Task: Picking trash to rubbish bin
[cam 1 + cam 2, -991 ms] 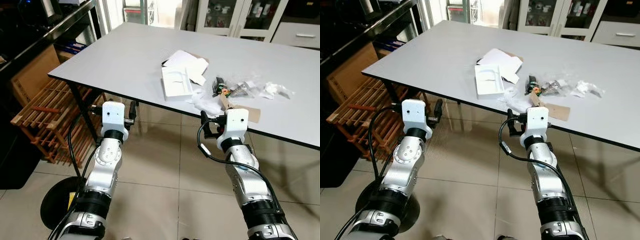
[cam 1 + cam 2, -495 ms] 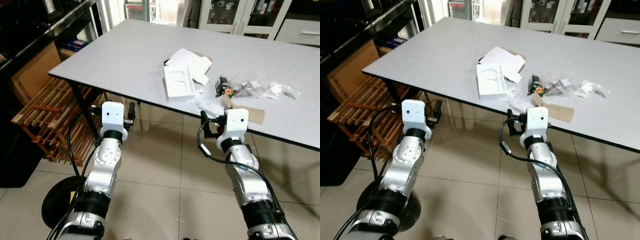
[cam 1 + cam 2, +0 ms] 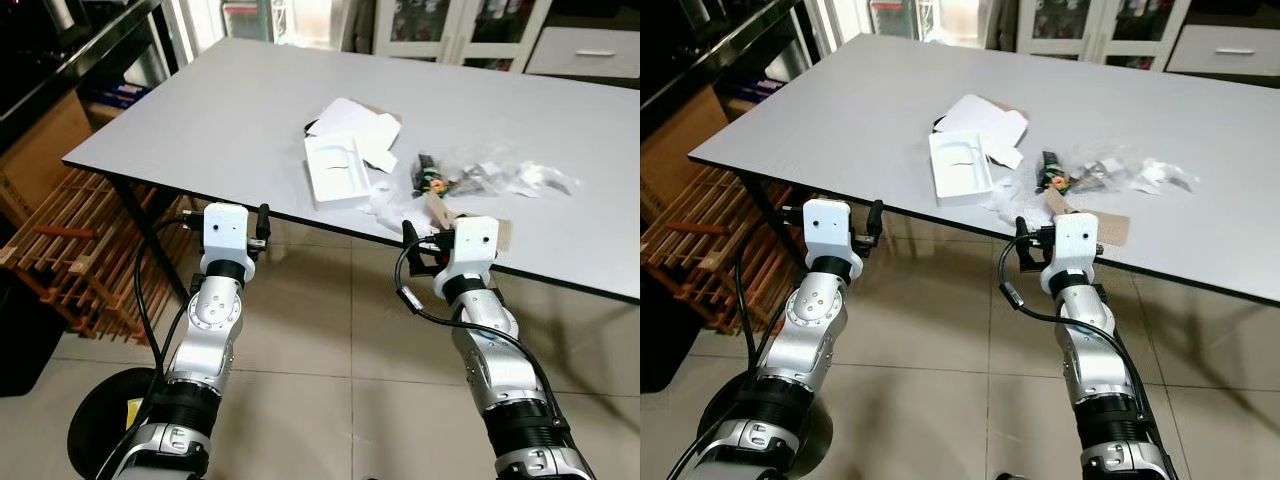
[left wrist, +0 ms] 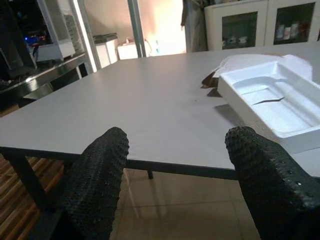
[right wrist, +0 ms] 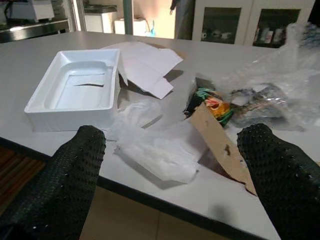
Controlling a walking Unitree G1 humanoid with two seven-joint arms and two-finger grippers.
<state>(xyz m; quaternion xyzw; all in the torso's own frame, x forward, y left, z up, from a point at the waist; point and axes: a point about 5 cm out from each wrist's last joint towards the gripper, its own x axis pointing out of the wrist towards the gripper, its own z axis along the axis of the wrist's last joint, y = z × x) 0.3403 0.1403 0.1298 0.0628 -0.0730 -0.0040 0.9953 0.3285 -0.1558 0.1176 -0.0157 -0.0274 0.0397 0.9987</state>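
Note:
Trash lies near the front edge of a grey table (image 3: 200, 120): a white foam tray (image 3: 335, 182), white paper (image 3: 352, 125) behind it, crumpled clear plastic (image 5: 155, 147), a cardboard strip (image 5: 217, 140), a colourful wrapper (image 5: 207, 102) and a clear plastic bag (image 3: 505, 178). My left gripper (image 4: 176, 137) is open at the table's edge, a little above the top, with the tray ahead to one side. My right gripper (image 5: 175, 132) is open just short of the edge, facing the crumpled plastic and cardboard. Nothing is between either pair of fingers.
A wooden slatted rack (image 3: 60, 260) stands under and left of the table beside a dark shelf unit (image 3: 60, 50). A black round object (image 3: 100, 440) sits on the tiled floor at lower left. White cabinets (image 3: 450, 30) line the back wall.
The whole view has shifted as the camera moved; the table edge now sits closer to both grippers. The trash lies as before and both arms keep their pose.

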